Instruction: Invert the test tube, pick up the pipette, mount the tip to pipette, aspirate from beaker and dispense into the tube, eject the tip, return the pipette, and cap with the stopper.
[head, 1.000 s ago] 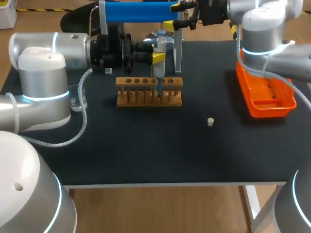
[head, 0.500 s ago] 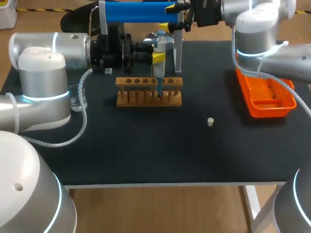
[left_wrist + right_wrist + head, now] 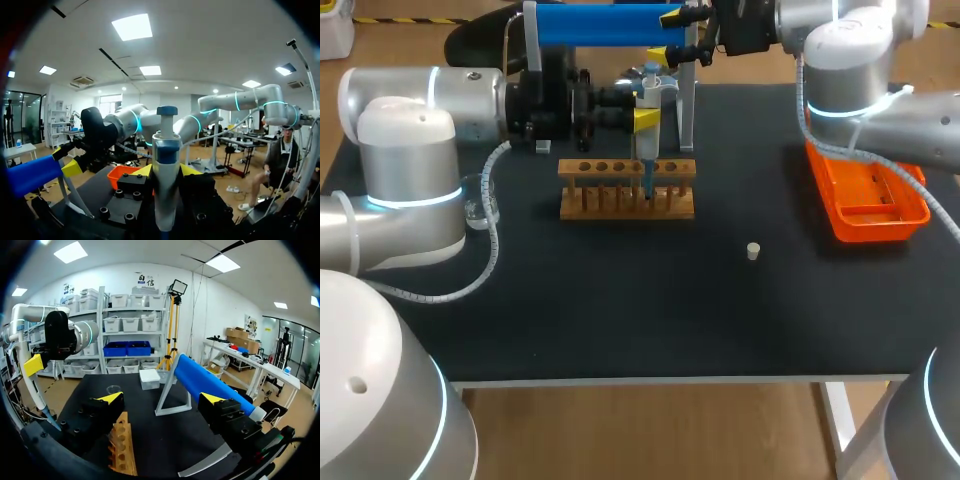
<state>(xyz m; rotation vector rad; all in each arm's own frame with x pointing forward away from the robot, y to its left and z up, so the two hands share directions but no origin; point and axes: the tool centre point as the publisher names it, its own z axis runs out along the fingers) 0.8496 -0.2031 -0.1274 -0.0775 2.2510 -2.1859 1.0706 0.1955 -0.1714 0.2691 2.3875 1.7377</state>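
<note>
Lately our open, empty right end effector (image 3: 672, 32) edged toward nine o'clock; our left end effector (image 3: 645, 119) grips the pipette (image 3: 648, 92), probably dispensing.

- The right arm (image 3: 845, 60) has shifted toward the left side of the worktop in the head view. Its white elbow joint and lit blue ring now sit slightly further left than one second ago.
- The right tool (image 3: 672, 32) has moved with it, a short way left along the blue bar (image 3: 605, 24). Its black body now lies a little nearer the pipette (image 3: 648, 95).
- The forearm link running off at the right of the head view now crosses at a slightly altered angle.
- All of this displacement occurred in the first half of the interval; none is observed in the last half second.
</note>
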